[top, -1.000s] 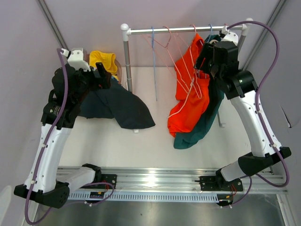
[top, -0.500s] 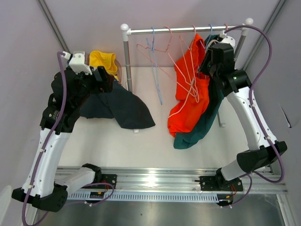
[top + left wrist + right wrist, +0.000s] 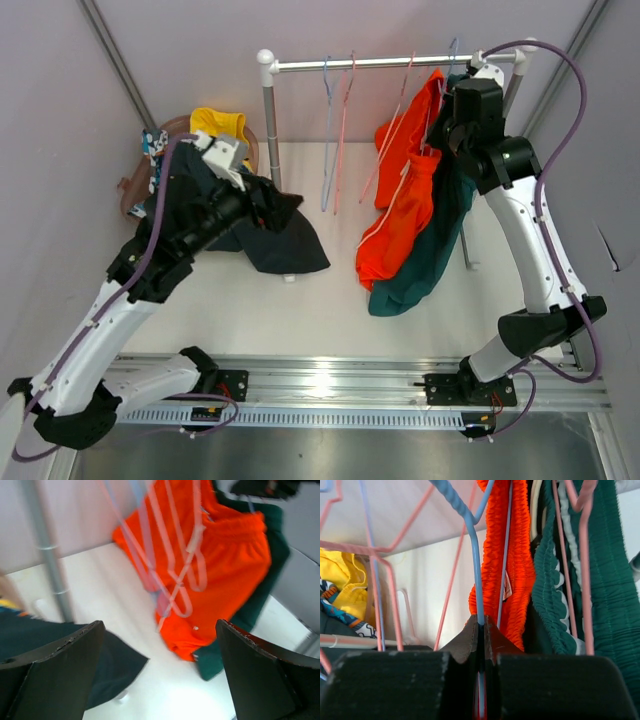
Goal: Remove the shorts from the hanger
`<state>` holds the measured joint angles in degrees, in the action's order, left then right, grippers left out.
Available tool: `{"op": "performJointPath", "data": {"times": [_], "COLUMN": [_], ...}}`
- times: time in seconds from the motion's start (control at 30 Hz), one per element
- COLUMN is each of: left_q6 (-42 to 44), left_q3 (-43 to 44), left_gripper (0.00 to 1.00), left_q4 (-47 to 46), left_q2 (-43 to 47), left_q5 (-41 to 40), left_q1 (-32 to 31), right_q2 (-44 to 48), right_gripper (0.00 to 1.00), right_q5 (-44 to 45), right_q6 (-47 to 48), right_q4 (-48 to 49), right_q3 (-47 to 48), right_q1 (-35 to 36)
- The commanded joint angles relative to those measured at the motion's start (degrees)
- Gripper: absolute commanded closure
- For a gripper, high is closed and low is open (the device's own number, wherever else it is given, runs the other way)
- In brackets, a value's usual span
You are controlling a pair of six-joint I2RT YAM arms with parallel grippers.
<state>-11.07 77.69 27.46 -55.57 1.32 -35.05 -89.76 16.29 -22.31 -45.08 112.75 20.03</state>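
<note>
Up at the rail (image 3: 390,62), we note right gripper (image 3: 481,630) clamped on a blue hanger (image 3: 465,515) beside orange shorts (image 3: 405,210), teal shorts (image 3: 430,270); left gripper (image 3: 159,625) spread wide. Basket (image 3: 128,190) holds yellow shorts (image 3: 222,125), patterned shorts (image 3: 153,143).

A white table (image 3: 340,300) is carrying a metal garment rack, whose post (image 3: 270,130) is standing on it near the back left. The dark navy shorts (image 3: 285,245) are lying spread on the table in front of that post, and the yellow shorts (image 3: 222,125) and the patterned shorts (image 3: 153,143) are sitting bunched at the far left corner. The rack's rail (image 3: 390,62) is holding two empty hangers (image 3: 343,130) side by side, while the orange-red shorts (image 3: 400,220) and the teal shorts (image 3: 440,240) are hanging together at its right end, with a blue hanger (image 3: 475,555) hanging just beside them.
</note>
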Motion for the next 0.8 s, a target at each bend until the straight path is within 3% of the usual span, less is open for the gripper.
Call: {"op": "performJointPath", "data": {"times": [0.0,0.23,0.33,0.77], "left_q6": [-1.2,-1.5,-0.1,0.3], "left_q3": [-1.8,-8.2,-9.2,-5.0], "left_gripper": [0.01,0.01,0.01,0.01], "left_q4": [-8.1,-20.3,-23.9,-32.6], "left_q2": [-1.6,-5.3,-8.1,-23.3], "left_q5": [2.4,3.7,0.7,-4.3], "left_q1": [-7.0,-20.6,-25.4,-29.6], "right_q2": [0.6,2.0,2.8,6.5], "right_gripper": [1.0,1.0,1.0,1.0], "right_q5": [1.8,3.9,4.9,9.4], "right_q6": [0.9,0.8,0.0,-3.5], "right_q4": [-0.2,-3.7,-4.6,-7.7], "right_q3": [8.9,13.0,13.2,12.5], "right_q1": [0.2,2.7,4.1,10.8]}}
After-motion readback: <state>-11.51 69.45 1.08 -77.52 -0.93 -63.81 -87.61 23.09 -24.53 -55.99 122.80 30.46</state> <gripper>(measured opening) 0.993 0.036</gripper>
